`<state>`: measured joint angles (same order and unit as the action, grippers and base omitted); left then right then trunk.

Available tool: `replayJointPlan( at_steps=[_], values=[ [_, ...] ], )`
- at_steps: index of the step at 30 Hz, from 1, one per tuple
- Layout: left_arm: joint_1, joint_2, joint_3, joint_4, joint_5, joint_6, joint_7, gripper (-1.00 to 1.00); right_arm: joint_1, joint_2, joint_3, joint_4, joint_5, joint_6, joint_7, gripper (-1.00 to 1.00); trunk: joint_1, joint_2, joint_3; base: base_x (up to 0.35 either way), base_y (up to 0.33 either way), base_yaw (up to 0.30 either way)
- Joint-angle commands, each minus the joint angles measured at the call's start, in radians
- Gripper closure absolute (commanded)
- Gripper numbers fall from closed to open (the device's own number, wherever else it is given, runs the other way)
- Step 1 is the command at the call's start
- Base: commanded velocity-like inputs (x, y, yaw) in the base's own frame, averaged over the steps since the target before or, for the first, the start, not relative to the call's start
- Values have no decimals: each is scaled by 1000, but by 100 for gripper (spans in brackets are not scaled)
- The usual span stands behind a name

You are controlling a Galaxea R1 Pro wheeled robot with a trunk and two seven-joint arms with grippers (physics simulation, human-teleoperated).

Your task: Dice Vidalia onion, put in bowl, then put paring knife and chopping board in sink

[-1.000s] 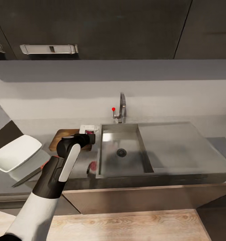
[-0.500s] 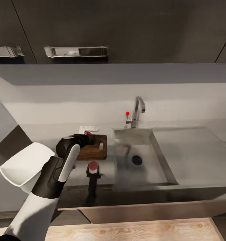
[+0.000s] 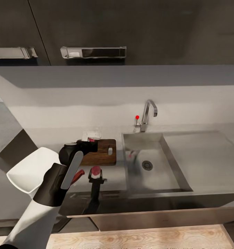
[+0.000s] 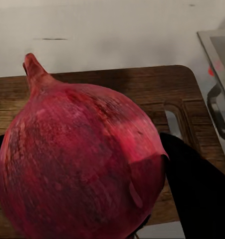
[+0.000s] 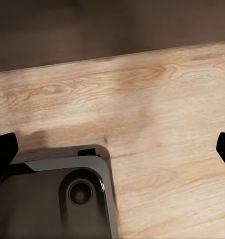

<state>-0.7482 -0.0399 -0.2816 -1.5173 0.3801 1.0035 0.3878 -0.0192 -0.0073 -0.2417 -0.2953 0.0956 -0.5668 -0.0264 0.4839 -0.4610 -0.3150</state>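
Note:
My left gripper [image 3: 92, 143] is shut on a dark red onion [image 4: 82, 164] and holds it just above the left half of the dark wooden chopping board [image 3: 102, 152]. In the left wrist view the black fingers [image 4: 192, 189] flank the onion, with the board [image 4: 142, 89] beneath. The sink [image 3: 155, 147] lies right of the board, its basin holding nothing. The white bowl [image 3: 28, 169] stands on the grey countertop [image 3: 113, 174] at the left. The paring knife's reddish handle [image 3: 78, 175] pokes out beside my left forearm; its blade is hidden. My right gripper [image 5: 112, 149] hangs open over the wood floor.
A chrome tap [image 3: 149, 114] with a red knob [image 3: 137, 117] stands behind the basin, and the drainboard [image 3: 207, 155] lies to its right. The counter behind the board is clear. Dark wall cabinets hang overhead. The glossy counter mirrors the gripper and onion.
The camera has swung left, so sink and board sit further right in the picture. The left gripper with the onion has gone from the board's sink-side end to over its left half.

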Motion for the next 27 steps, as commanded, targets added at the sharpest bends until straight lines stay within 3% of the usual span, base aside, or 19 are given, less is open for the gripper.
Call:
replayJointPlan(
  at_steps=[1, 27],
  values=[
    [0, 0, -1, 0, 9, 3, 10, 100, -1, 0, -5, 1, 10, -3, -3, -100, 0, -2, -3, 0, 0, 0],
    [9, 0, -1, 9, 10, 3, 10, 100, -1, 0, -5, 1, 10, -2, -3, -100, 0, -2, -45, 16, 0, 0]
  ],
)
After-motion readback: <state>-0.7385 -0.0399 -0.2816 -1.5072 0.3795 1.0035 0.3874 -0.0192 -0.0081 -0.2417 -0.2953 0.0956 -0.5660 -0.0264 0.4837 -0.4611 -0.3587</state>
